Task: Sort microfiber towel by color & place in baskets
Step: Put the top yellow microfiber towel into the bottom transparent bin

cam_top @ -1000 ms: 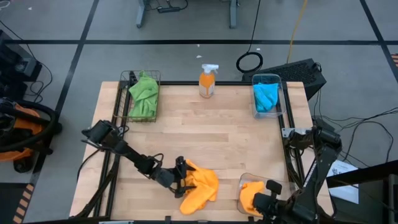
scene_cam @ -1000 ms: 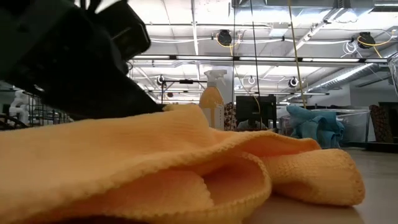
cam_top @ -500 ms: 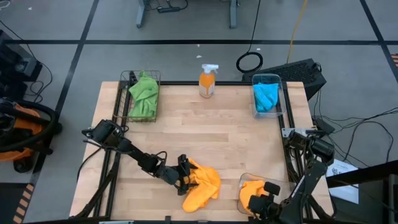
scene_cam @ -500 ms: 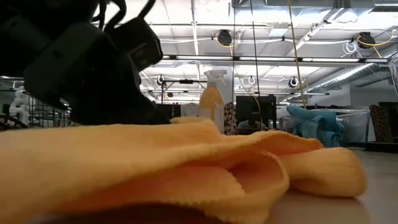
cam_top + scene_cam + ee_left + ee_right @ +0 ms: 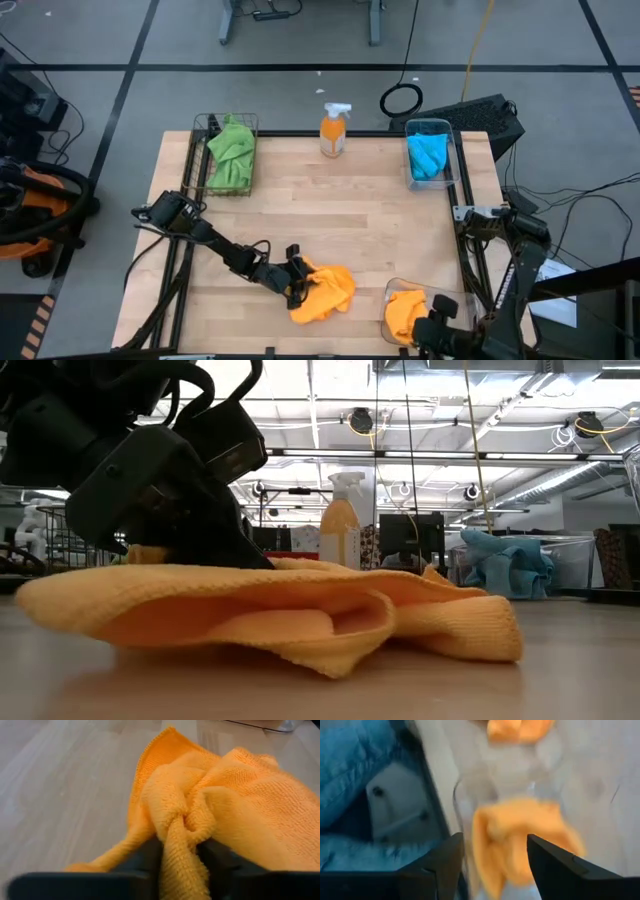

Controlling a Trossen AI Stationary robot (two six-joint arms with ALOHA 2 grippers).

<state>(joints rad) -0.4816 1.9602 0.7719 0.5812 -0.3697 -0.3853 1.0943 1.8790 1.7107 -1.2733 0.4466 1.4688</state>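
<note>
An orange microfiber towel (image 5: 325, 292) lies bunched on the table near its front edge, with my left gripper (image 5: 297, 285) shut on its left side. A second orange towel (image 5: 403, 310) lies in a clear basket (image 5: 392, 292) at the front right. My right gripper (image 5: 495, 862) hangs open just above it. Green towels (image 5: 231, 150) fill the black mesh basket (image 5: 212, 125) at the back left. Blue towels (image 5: 428, 155) lie in a clear basket (image 5: 447, 140) at the back right. My left gripper pinches a gathered fold (image 5: 180, 827) at the orange towel's left side between its two fingers (image 5: 147, 857). Several layers are squeezed together there. The fingers come low from the table's left, slanting down. The rest of the towel (image 5: 300, 610) lies slack on the table.
An orange spray bottle (image 5: 335, 130) with a white trigger stands at the middle of the far edge. The middle of the wooden table (image 5: 330, 210) is bare between the baskets.
My left gripper has edged toward the table's right and taken hold of the orange towel. The towel has gathered up toward the fingers, and its long near end has drawn in, so it now lies shorter and more bunched.
</note>
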